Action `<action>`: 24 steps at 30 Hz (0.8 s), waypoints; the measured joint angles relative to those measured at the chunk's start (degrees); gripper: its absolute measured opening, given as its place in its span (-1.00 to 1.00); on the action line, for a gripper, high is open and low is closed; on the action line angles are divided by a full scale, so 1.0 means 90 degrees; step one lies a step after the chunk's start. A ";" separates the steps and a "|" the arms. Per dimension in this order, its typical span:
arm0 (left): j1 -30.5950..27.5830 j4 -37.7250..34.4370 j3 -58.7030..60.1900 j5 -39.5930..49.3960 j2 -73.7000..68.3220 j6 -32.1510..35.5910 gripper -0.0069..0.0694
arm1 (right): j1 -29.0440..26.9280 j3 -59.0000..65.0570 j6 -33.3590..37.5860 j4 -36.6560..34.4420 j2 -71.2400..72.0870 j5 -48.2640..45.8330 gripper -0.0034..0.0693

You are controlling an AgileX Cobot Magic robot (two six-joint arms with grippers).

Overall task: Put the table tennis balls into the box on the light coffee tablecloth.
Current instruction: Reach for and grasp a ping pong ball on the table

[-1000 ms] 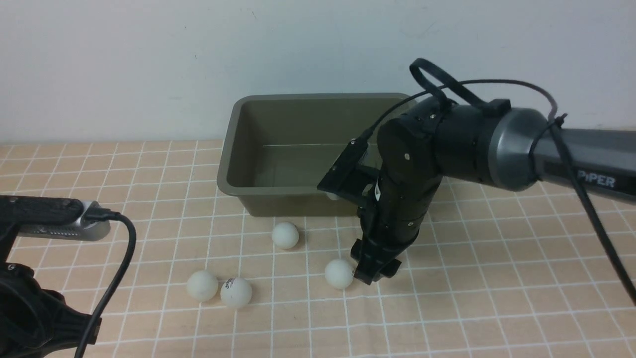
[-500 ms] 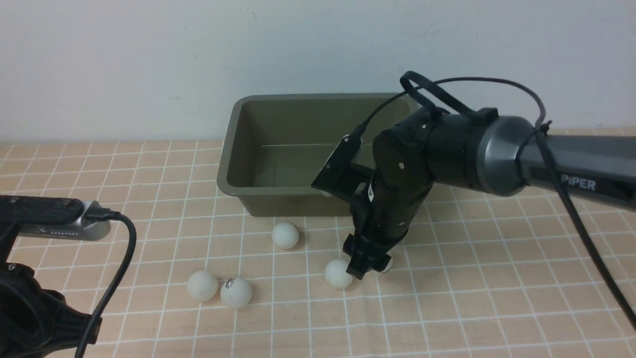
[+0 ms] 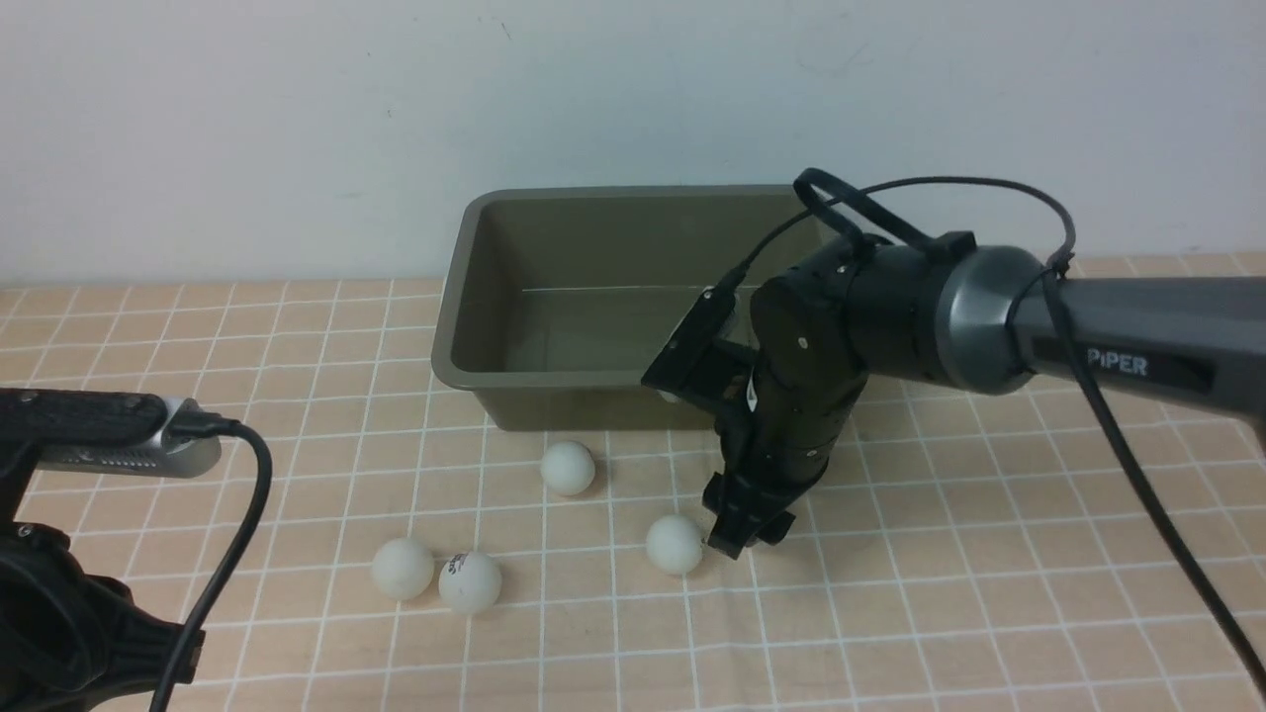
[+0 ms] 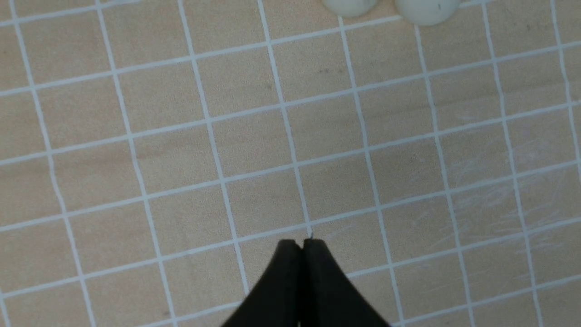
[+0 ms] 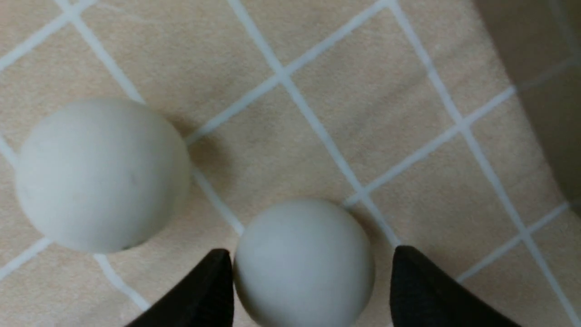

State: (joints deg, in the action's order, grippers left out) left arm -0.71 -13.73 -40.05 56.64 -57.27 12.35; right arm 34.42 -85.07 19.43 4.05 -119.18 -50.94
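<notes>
- The right pincer (image 3: 742, 537) is being shifted back a touch to the right after its sideways nudge a moment ago, and is being held low over the light coffee tablecloth (image 3: 940, 554).
- One table tennis ball (image 5: 303, 265) is now being straddled by the jaws. One finger is touching it and a slim gap is being left at the other, so nothing is being gripped yet.
- The jaws are being eased in only slightly and are standing wide.
- The neighbouring ball (image 3: 675, 544) is being left just beside the pincer, unmoved.
- The ball near the box front (image 3: 568, 467) and the side-by-side pair (image 3: 470, 580) are being left untouched too.
- The left pincer (image 4: 302, 243) is being kept fully closed and empty over bare cloth.
- The box (image 3: 450, 326) is being left waiting just behind the right pincer. By the look of it, a squeeze is being set up, with the lift and carry not yet begun.
</notes>
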 joint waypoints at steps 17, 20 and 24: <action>0.0000 -0.0005 0.0000 0.0000 0.0000 0.0000 -1.00 | -0.0006 -0.0013 -0.0313 0.0000 -0.0007 -0.0371 0.07; 0.0000 -0.0005 0.0000 0.0000 0.0000 0.0000 -1.00 | -0.0006 -0.0027 -0.0493 -0.0113 0.0049 -0.1123 0.07; 0.0000 -0.0011 0.0000 0.0000 0.0000 0.0000 -1.00 | -0.0006 -0.0202 -0.0515 -0.0450 0.0057 -0.1919 0.07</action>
State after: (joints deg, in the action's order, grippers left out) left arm -0.71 -13.83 -40.05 56.64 -57.27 12.35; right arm 34.36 -86.88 14.79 0.00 -118.67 -68.21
